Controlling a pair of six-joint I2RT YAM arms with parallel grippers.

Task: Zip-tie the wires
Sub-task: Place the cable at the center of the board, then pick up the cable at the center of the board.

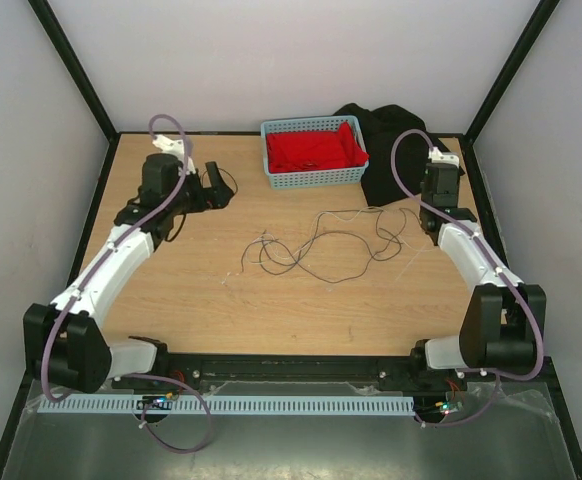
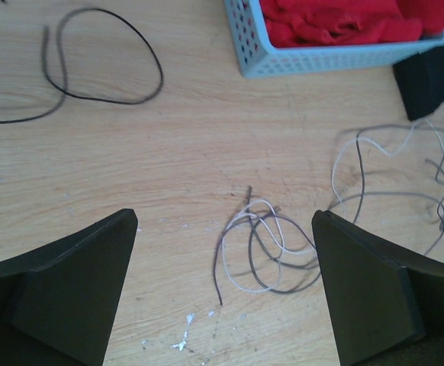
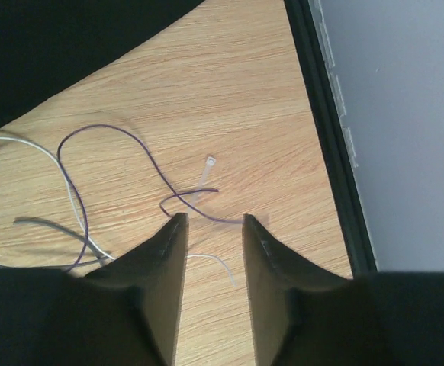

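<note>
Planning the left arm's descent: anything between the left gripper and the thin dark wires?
Nothing visible. The open left gripper faces the thin dark wire loops across bare wooden tabletop; the light blue plastic basket sits off to one side.

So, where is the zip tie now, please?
Right wrist view: the zip tie lies on the table, just beyond the right gripper, crossing a wire.
</note>
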